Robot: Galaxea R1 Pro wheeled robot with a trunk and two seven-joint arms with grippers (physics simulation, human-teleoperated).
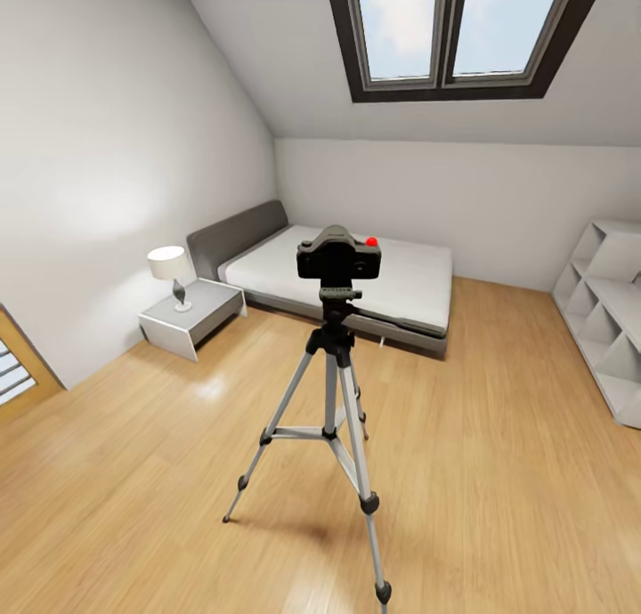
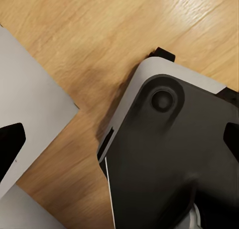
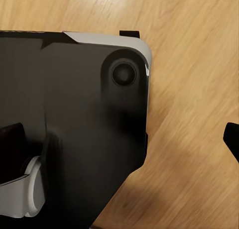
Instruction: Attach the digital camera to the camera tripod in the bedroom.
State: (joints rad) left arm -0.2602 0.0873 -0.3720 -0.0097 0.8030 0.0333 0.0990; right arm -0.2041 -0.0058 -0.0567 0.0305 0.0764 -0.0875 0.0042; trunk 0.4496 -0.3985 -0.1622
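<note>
- Small matte-black digital camera with a red round button (image 1: 339,256) — sits on the head plate of the tripod, level, its back toward the head view; seated this way the task looks done or nearly so, though the mount itself is too small to check.
- Tall camera tripod with thin silver legs and black joints (image 1: 331,400) — stands on the light wood floor (image 1: 499,489), its three legs spread for balance, in front of the bed.
- Low grey bed with white mattress (image 1: 401,280) — behind the tripod, under the dark-framed double skylight (image 1: 454,31).
- White bedside stand (image 1: 194,316) with a white-shaded lamp (image 1: 171,271) — beside the bed's headboard end, well apart from the tripod.
- White open shelf unit (image 1: 605,311) — far from the tripod, against the side wall.
- Wrist views — both look down at the robot's dark, grey-edged base (image 2: 169,154) (image 3: 74,119) over floorboards, which the head view omits.
- Hands — how far open they are, and whether they hold anything, cannot be told; arms seemingly hang low, off the camera.
</note>
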